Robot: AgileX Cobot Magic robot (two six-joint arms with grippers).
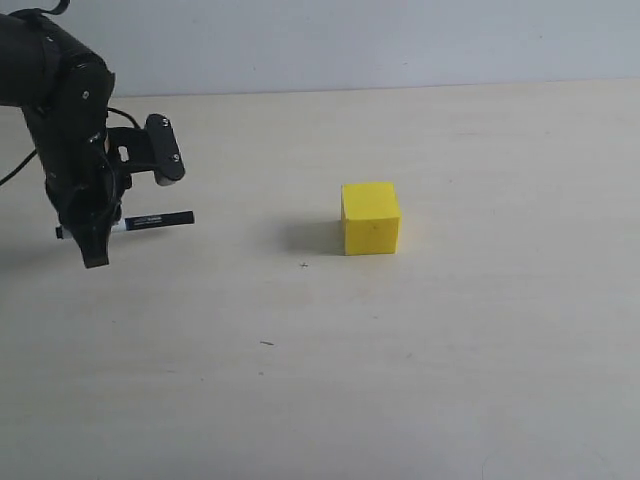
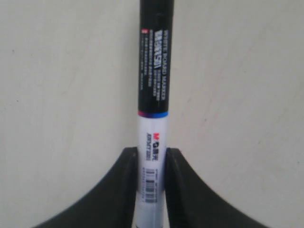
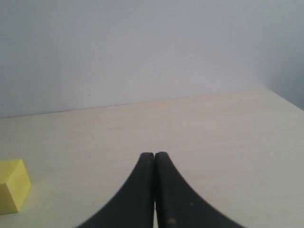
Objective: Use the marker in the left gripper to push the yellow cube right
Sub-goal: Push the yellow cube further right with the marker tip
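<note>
The yellow cube (image 1: 370, 218) sits flat on the pale counter (image 1: 450, 380), one face turned to the exterior camera, its shadow falling on the side that faces the left arm. Well apart from the cube, on that same shadowed side, the left gripper (image 1: 95, 252) hangs with its fingers pointing down at the counter. It is clamped on a whiteboard marker (image 1: 152, 220), which lies level and crosswise in the fingers. The marker's long black end reaches out from the gripper towards the cube, and a short stub shows on the side away from the cube. A clear stretch of bare counter lies between the marker's tip and the cube; they do not touch.

In the left wrist view the two dark fingers (image 2: 124, 190) press the white, barcoded part of the barrel from both sides, and the black printed part runs on beyond a thin red and blue band. Whether the gripper's tips touch the counter cannot be told.

The right gripper (image 3: 155, 156) has its jaws pressed together on nothing, over counter well apart from the cube, with a pale wall (image 3: 142, 47) beyond

Two tiny dark specks (image 1: 304, 265) mark the counter near the cube's shadowed side
</note>
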